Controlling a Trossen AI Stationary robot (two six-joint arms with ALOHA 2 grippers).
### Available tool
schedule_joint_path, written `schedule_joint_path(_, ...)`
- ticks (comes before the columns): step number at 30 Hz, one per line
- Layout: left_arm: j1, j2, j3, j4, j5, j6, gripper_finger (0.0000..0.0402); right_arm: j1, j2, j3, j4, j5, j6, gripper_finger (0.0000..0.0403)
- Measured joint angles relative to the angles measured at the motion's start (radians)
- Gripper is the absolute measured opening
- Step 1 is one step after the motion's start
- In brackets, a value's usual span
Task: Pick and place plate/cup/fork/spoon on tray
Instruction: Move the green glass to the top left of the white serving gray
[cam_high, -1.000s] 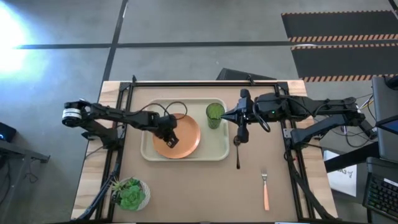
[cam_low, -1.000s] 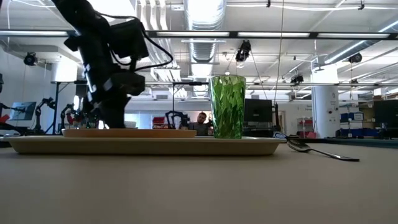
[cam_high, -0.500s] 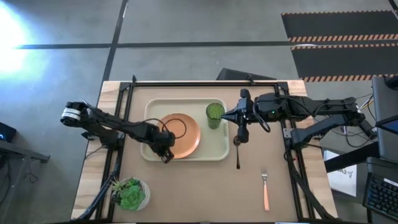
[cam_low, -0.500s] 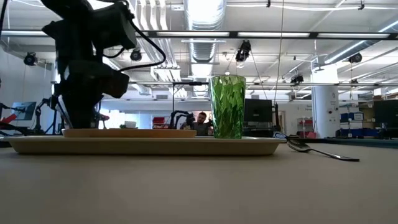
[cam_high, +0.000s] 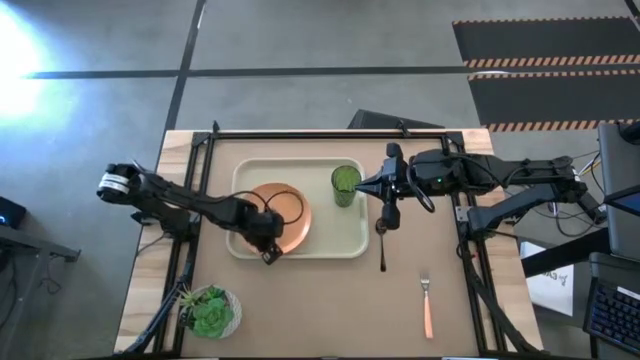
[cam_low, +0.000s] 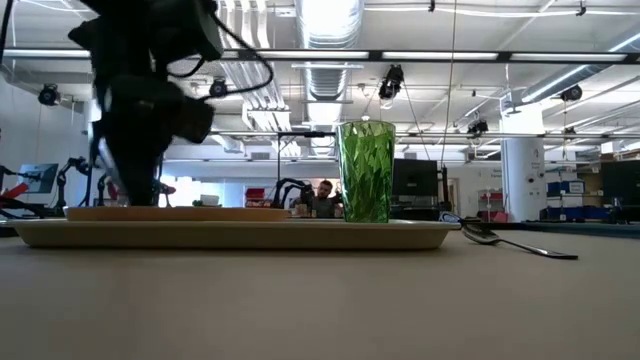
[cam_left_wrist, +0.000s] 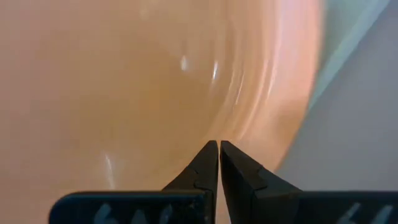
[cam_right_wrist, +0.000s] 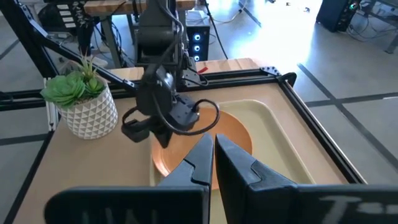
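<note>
The tray (cam_high: 350, 240) sits mid-surface (cam_high: 320, 310), holding the plate (cam_high: 290, 215) in its left part and the cup (cam_high: 345, 184) at its far right corner. The spoon (cam_high: 381, 245) lies just right of the tray; the fork (cam_high: 426, 300) lies farther right and nearer the front edge.

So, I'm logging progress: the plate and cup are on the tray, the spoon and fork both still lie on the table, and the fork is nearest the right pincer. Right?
Not quite: the spoon, not the fork, lies nearest the right pincer, as the high view shows. The rest holds: plate and cup are on the tray.
</note>
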Motion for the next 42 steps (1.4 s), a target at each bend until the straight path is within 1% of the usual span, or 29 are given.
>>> schedule_joint_path(5,0.006,-0.015,0.127,0.003,-0.162,0.160,0.0000,0.000,0.000,0.000,0.000,-0.001,0.010,0.0009)
schedule_joint_path(11,0.031,-0.017,0.299,0.006,-0.381,0.436,0.0000,0.000,0.000,0.000,-0.016,-0.003,0.015,0.0009)
schedule_joint_path(13,0.055,-0.017,0.340,0.006,-0.426,0.526,0.0000,0.000,-0.001,0.000,-0.038,-0.003,0.017,0.0009)
schedule_joint_path(18,0.126,-0.017,0.395,0.005,-0.429,0.573,0.0000,-0.003,-0.038,0.000,-0.049,0.006,-0.020,0.0009)
schedule_joint_path(22,0.163,-0.017,0.397,0.005,-0.383,0.611,0.0000,-0.009,-0.128,0.000,-0.067,0.102,-0.034,0.0009)
schedule_joint_path(25,0.171,-0.017,0.394,0.005,-0.380,0.625,0.0000,-0.019,-0.202,0.001,-0.081,0.104,-0.001,0.0009)
schedule_joint_path(28,0.171,-0.017,0.393,0.038,-0.374,0.720,0.0000,-0.018,-0.244,0.001,-0.101,0.095,0.032,0.0009)
schedule_joint_path(31,0.173,-0.017,0.402,0.094,-0.324,0.786,0.0007,-0.017,-0.253,0.001,-0.104,0.095,0.036,0.0009)
schedule_joint_path(34,0.176,-0.017,0.417,0.130,-0.315,0.834,0.0030,-0.017,-0.245,0.001,-0.106,0.095,0.024,0.0009)
schedule_joint_path(38,0.188,-0.016,0.426,0.142,-0.319,0.893,0.0079,-0.017,-0.220,0.000,-0.109,0.094,0.018,0.0009)
schedule_joint_path(42,0.216,0.012,0.432,0.136,-0.326,0.946,0.0125,-0.017,-0.214,0.000,-0.104,0.095,0.014,0.0009)
